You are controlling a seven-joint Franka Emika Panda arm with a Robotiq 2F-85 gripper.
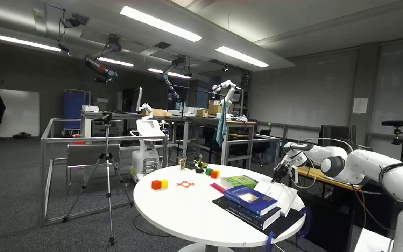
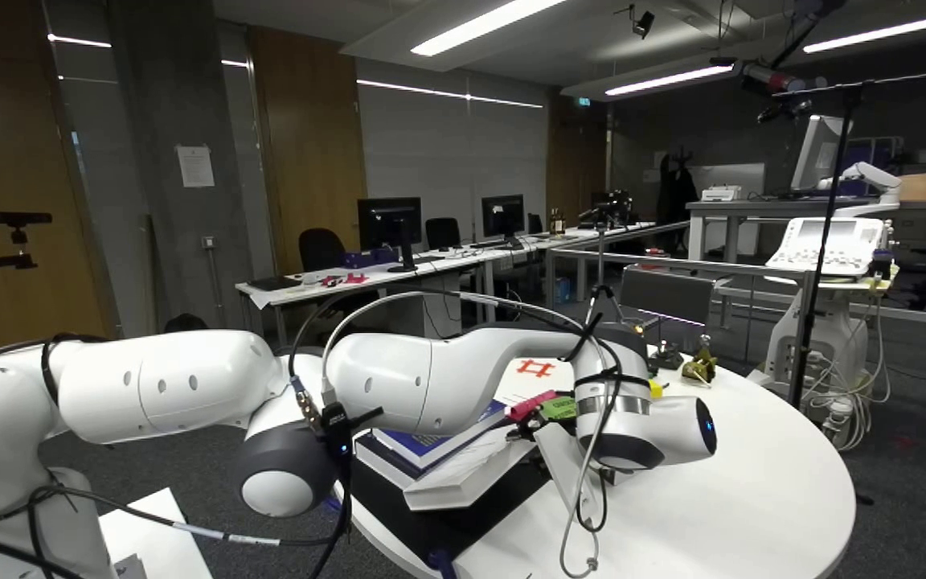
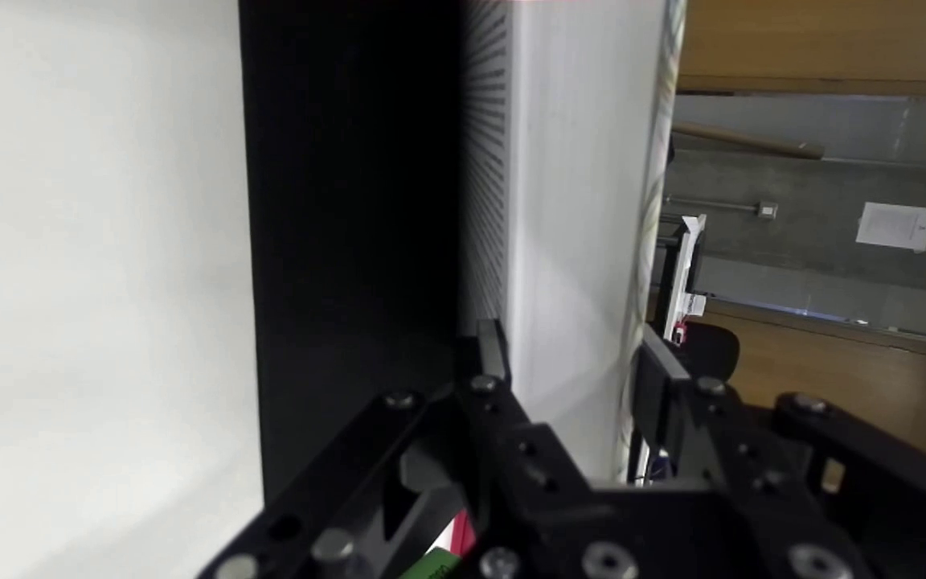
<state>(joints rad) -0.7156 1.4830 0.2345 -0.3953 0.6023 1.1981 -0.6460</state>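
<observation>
A thick white book (image 1: pixel 275 192) is tilted beside the stack of books, over the black mat (image 2: pixel 503 498). My gripper (image 3: pixel 567 330) is shut on it, with the book's pale edge (image 3: pixel 575 265) filling the space between the fingers. Lines of print show on the side facing the black mat (image 3: pixel 350 241). In an exterior view the gripper (image 1: pixel 277 176) grasps the book's upper end. A blue book (image 1: pixel 250 198) lies on a black book (image 1: pixel 252 211) just beside it. The wrist and white arm partly hide the grip in an exterior view, where the white book (image 2: pixel 471 474) slants down toward the mat.
Behind the books lie a green book (image 1: pixel 240 181) and a pink object (image 1: pixel 219 188). Coloured cubes (image 1: pixel 156 184), an orange-red frame (image 1: pixel 185 184) and a glass (image 1: pixel 182 163) stand on the round white table (image 1: pixel 184 213). Blue clamps (image 1: pixel 305 222) grip its edge.
</observation>
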